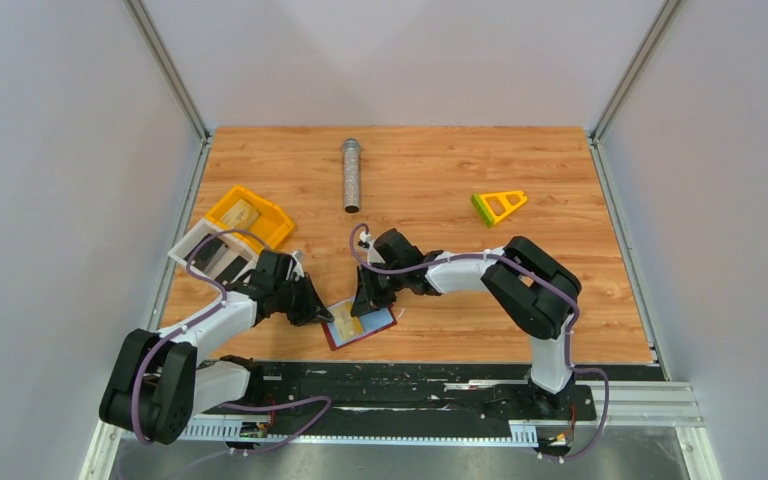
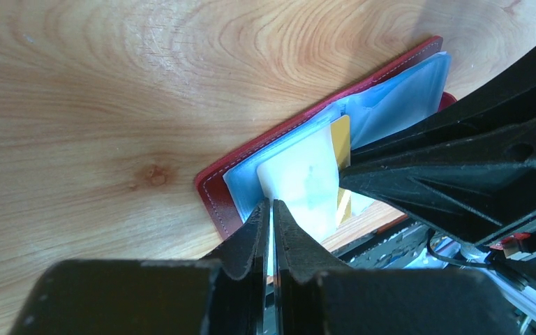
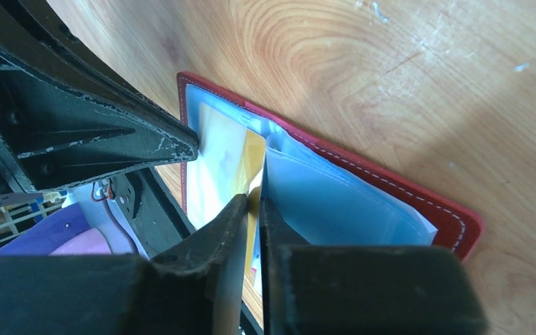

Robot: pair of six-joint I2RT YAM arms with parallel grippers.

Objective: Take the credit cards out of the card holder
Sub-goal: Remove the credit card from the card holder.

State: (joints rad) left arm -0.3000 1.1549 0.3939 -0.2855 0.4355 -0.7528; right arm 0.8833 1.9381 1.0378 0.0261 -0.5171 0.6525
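Observation:
The card holder [image 1: 361, 324] lies open on the wood near the front edge, dark red outside with pale blue-grey pockets inside [image 2: 398, 91] [image 3: 335, 202]. A tan-gold credit card [image 3: 253, 155] [image 2: 342, 136] sticks out of a middle pocket. My right gripper [image 3: 253, 202] [image 1: 368, 300] is shut on this card's edge, reaching in from the holder's far side. My left gripper [image 2: 272, 208] [image 1: 322, 313] is shut on a clear pocket flap [image 2: 300, 178] at the holder's left end. Each wrist view shows the other gripper's black fingers [image 2: 453, 164] [image 3: 105, 136] close by.
A yellow tray [image 1: 265, 222] and a white tray [image 1: 188, 250] stand at the left, each with something flat inside. A metal cylinder [image 1: 351, 175] lies at the back centre. A yellow-green triangular piece [image 1: 499, 205] lies at the back right. The table's front rail [image 1: 410, 385] runs just in front of the holder.

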